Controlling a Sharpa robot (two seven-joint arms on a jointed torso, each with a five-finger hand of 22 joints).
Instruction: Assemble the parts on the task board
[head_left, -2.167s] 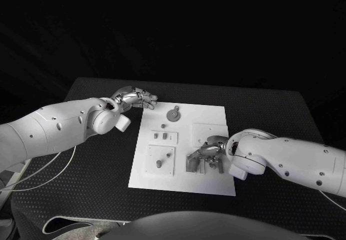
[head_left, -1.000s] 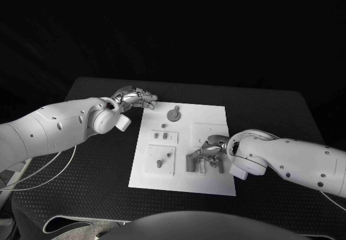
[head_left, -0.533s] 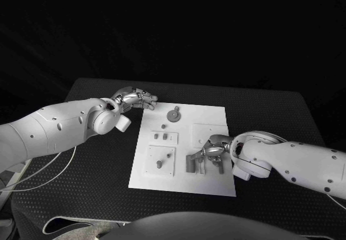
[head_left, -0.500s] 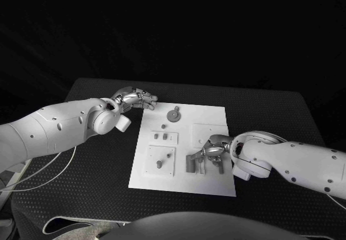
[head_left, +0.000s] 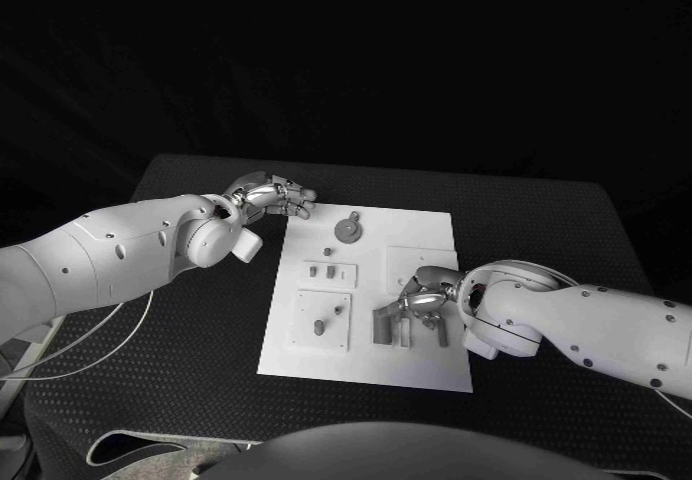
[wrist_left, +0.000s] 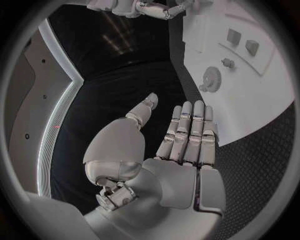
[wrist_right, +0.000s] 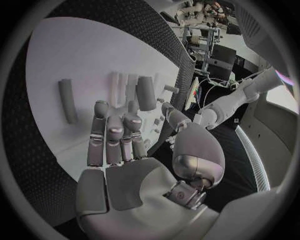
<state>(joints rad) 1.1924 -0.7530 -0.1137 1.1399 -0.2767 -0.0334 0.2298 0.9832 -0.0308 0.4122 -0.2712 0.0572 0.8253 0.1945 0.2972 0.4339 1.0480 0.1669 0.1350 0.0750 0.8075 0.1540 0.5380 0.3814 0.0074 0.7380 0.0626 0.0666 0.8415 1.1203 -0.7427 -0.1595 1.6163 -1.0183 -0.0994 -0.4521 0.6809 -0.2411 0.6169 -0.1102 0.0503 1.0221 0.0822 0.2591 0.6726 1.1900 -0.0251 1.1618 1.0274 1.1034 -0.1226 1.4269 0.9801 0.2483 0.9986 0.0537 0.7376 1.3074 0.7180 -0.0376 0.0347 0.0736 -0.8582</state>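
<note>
White task board (head_left: 427, 352) on the black surface (head_left: 188, 330), a silver hand at each side of it.

The left hand (head_left: 270, 196) hovers off the board's far left corner, its fingers (wrist_left: 187, 131) straight, side by side and holding nothing, the thumb apart. The right hand (head_left: 428, 297) sits over the board's near right part above upright grey parts (head_left: 394, 325); its fingers (wrist_right: 115, 135) are curled with nothing plainly in them. A grey gear (head_left: 348, 230) lies near the far edge, and small pegs (head_left: 326, 270) stand mid-board.
</note>
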